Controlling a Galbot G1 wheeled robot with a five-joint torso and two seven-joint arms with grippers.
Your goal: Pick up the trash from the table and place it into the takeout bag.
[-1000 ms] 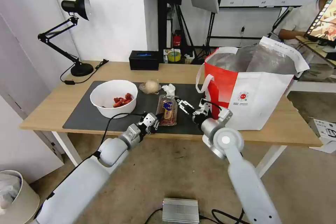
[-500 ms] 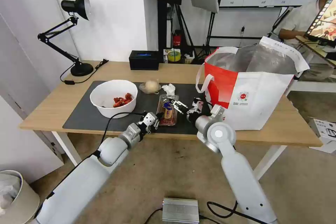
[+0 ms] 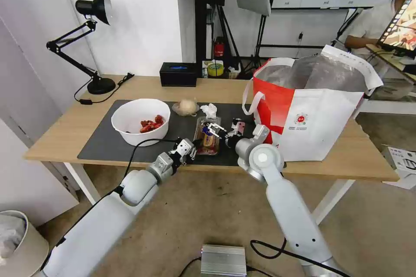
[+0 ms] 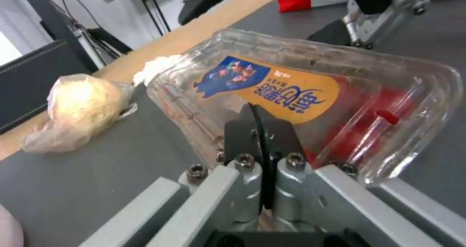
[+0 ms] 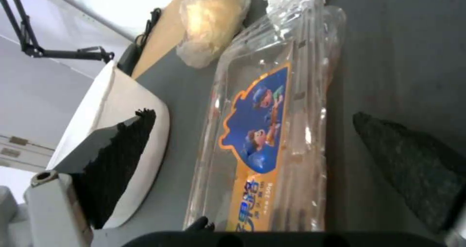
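The clear clamshell box (image 3: 207, 136) with red bits lies on the dark mat (image 3: 104, 145), near the table's front edge. My right gripper (image 3: 225, 126) is open at its right side; in the right wrist view its fingers (image 5: 116, 156) stand either side of the box (image 5: 262, 123). My left gripper (image 3: 189, 149) is shut, its tips (image 4: 262, 119) against the box's near edge (image 4: 291, 90). The white bowl (image 3: 141, 121) with red scraps sits left. The beige ball (image 3: 187, 106) and tissue (image 3: 209, 110) lie behind the box. The takeout bag (image 3: 312, 117) stands open at the right.
A black desk lamp (image 3: 93, 43) stands at the table's back left and a black box (image 3: 178, 74) at the back middle. The bag's white handle (image 3: 249, 95) hangs close to my right arm. A metal unit (image 3: 223, 259) lies on the floor.
My right gripper has moved left from beside the bag to the clamshell box. The left arm has stayed still.
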